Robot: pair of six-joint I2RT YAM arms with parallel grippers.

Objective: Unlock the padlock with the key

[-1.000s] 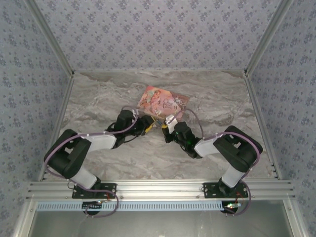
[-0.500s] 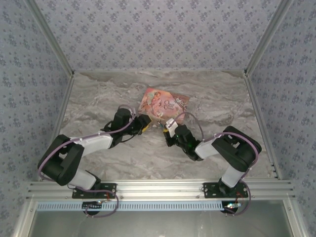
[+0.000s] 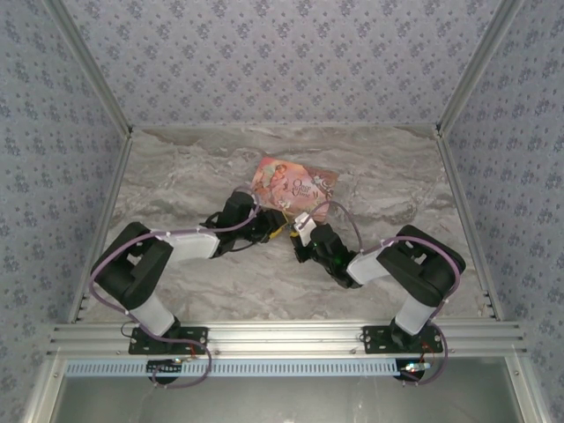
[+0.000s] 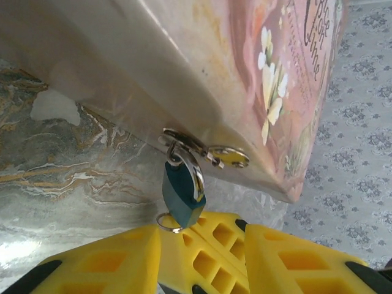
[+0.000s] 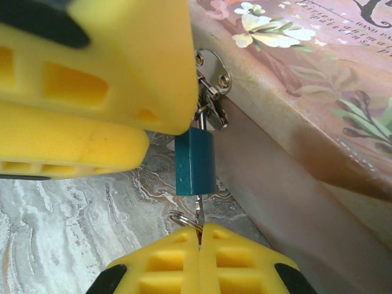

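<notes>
The small padlock with a blue-teal body and thin silvery shackle (image 5: 195, 160) hangs from a shiny metal hasp (image 5: 214, 68) on the near side wall of the pink illustrated box (image 5: 318, 86). In the right wrist view a yellow finger (image 5: 98, 73) of the left gripper ends just left of the shackle. From above, the lock is too small to read between the two wrists at the box's near edge.

Of the thin dark grey metal key (image 5: 199, 211) only a sliver of blade shows. It runs from the lock's underside into the right gripper (image 5: 200, 242), where its head is buried, and a small wire ring (image 5: 179, 218) pokes out beside it.

The box has a glossy printed lid with flowers and script above a plain pale wall. It lies on a grey veined marble table (image 3: 194, 176). The fingers are yellow plastic with moulded pockets.

The right gripper's jaws are pressed together, clamped on the key right under the padlock. The left gripper (image 4: 205, 239) has its jaws apart, and the padlock hangs just ahead of their gap, against the box wall. Whether a finger touches the shackle I cannot tell.
</notes>
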